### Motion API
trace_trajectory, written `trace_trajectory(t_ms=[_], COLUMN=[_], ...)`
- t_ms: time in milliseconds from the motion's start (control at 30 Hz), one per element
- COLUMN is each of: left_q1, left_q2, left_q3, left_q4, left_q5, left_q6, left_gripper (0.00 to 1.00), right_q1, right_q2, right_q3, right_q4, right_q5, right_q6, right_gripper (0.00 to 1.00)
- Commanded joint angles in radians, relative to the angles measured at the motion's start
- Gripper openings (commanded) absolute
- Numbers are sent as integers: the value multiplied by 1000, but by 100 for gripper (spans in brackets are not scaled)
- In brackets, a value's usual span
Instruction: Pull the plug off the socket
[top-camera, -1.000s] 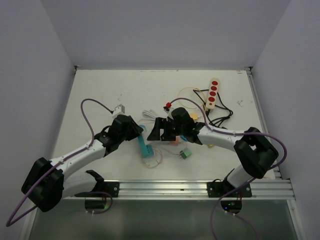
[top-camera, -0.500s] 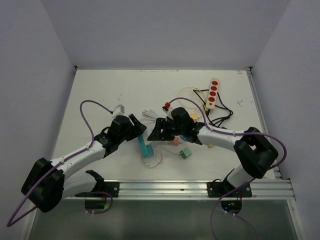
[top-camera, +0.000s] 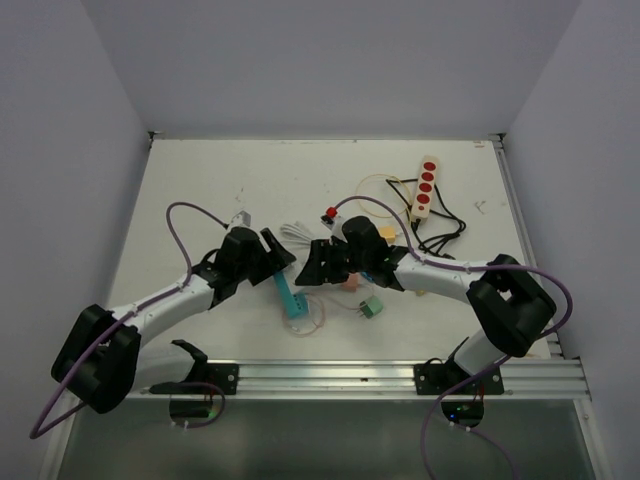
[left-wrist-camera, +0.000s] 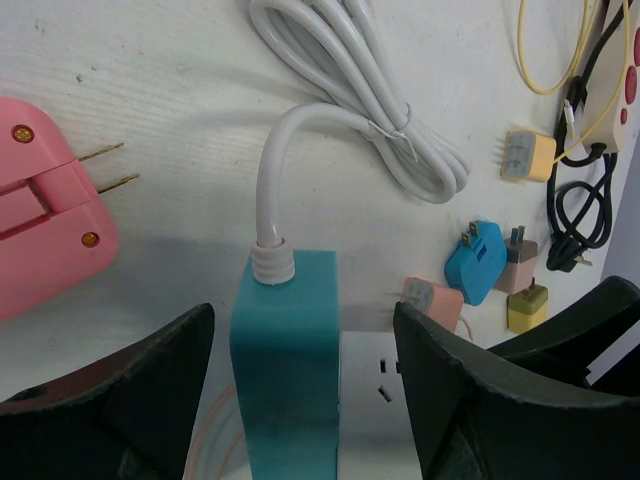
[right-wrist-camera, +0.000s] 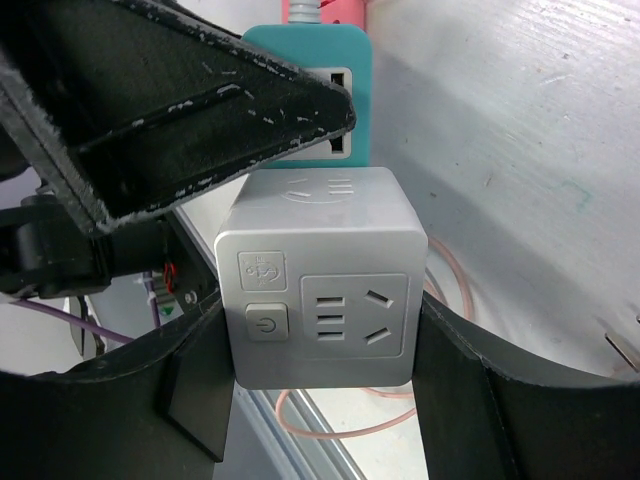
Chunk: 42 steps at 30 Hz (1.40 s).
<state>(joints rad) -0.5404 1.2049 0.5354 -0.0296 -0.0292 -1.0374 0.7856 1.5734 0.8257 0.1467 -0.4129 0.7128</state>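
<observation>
White tubular links make up the left arm (top-camera: 160, 300) and the right arm (top-camera: 440, 272), joined by bulky black joint housings (top-camera: 512, 305). A purple cable (top-camera: 172, 212) is looped along the left arm, and a second purple cable (top-camera: 569, 296) along the right. The fingers (left-wrist-camera: 480, 400) of the left gripper (top-camera: 278, 250) are broad, matte black wedges. Those (right-wrist-camera: 180, 100) of the right gripper (top-camera: 312, 262) are matte black wedges too.

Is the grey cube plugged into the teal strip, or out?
Plugged in: the cube sits flush against the strip, no prongs showing between them.
</observation>
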Motion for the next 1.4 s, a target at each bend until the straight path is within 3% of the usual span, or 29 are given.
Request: trace_trajectory(t_ms=[0, 167, 400, 500, 533, 633, 867, 1000, 1200, 1367], left_q1=[36, 43, 43, 43, 43, 43, 43, 43, 43, 43], left_q2=[1, 7, 35, 33, 32, 21, -2, -4, -2, -8], left_q3=[28, 26, 0, -6, -6, -5, -18, -37, -41, -25], left_q4=[-3, 13, 57, 56, 51, 34, -27, -43, -56, -82], left_q5=[66, 103, 150, 143, 137, 101, -4, -70, -103, -118], left_q6=[5, 23, 28, 43, 48, 79, 158, 197, 232, 232], left_gripper=[74, 59, 46, 29, 19, 0, 0, 0, 0, 0], right_q1=[10, 10, 10, 10, 10, 10, -31, -115, -212, -256], right_q2=[-53, -49, -47, -47, -52, -67, -159, -229, -280, -315], right_q3=[3, -5, 0, 1, 1, 7, 9, 15, 49, 29], right_q4=[123, 154, 166, 165, 162, 128, 42, -45, -188, -194], right_q5=[-78, -89, -95, -99, -104, -98, -84, -125, -142, -161], right_q6=[-39, -30, -26, -21, -21, -30, -62, -68, -125, -125], right_gripper=[0, 0, 0, 0, 0, 0, 0, 0, 0, 0])
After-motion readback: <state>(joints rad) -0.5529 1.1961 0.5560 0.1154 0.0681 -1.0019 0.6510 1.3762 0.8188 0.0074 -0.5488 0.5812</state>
